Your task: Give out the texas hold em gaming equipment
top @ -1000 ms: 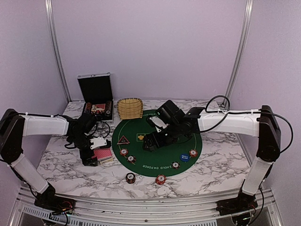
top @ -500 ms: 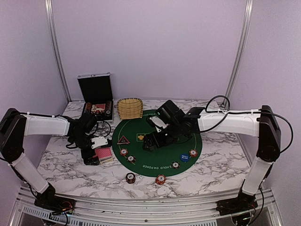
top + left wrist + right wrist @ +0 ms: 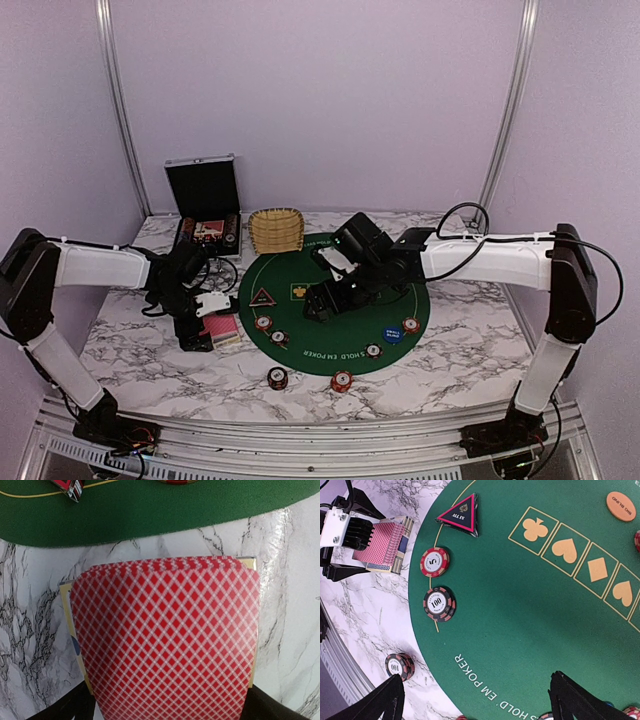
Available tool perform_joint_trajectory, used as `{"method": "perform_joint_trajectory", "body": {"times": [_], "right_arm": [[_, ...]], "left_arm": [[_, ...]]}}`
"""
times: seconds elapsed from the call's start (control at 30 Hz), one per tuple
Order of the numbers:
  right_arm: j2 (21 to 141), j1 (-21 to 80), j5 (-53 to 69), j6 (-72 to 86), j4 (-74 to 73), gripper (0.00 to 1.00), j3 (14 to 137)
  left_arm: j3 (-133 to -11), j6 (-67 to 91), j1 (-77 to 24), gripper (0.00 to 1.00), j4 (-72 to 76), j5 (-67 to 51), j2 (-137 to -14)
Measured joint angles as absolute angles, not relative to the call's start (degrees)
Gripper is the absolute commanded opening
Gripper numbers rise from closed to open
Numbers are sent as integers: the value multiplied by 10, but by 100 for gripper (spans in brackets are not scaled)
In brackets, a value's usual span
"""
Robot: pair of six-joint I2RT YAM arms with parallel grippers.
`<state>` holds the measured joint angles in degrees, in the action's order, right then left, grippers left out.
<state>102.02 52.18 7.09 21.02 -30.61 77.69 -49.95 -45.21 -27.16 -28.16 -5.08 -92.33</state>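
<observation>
Two claws stand spread wide, holding nothing. The left gripper (image 3: 376, 541) straddles the deck of red-backed cards (image 3: 165, 635), a finger on each side and neither visibly pressing, and the right gripper (image 3: 325, 300) hovers over the middle of the green mat (image 3: 520, 605). The deck lies just off the mat's rim on the marble, on top of a yellowish card box (image 3: 404, 544). A 5 chip (image 3: 434, 562) and a 100 chip (image 3: 439, 603) sit on the mat's rim line, with the ALL IN triangle (image 3: 459, 516) just inside it. The orange disc (image 3: 621, 506) lies farther in, the blue disc (image 3: 393, 335) lies toward the mat's opposite rim, and a loose chip (image 3: 399, 666) sits just outside the mat. The likely trouble is a squeeze that catches the box along with the cards. The grip could also splay the slightly fanned stack, so that cards slide out onto the marble. The left wrist view crops its own fingertips, so their height against the stack cannot be read. From above, the right arm covers part of the mat's centre, and the chips beyond it are too small to read.
</observation>
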Motion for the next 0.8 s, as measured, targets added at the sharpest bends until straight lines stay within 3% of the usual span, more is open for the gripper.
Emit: {"method": "perform_joint_trajectory", "body": {"times": [0.4, 0.8], "right_arm": [[1020, 522, 71, 210, -306, 99, 777], [1014, 522, 71, 210, -304, 99, 766]], "left_arm": [[-500, -461, -263, 98, -281, -57, -924], [-505, -463, -259, 81, -276, -59, -932]]}}
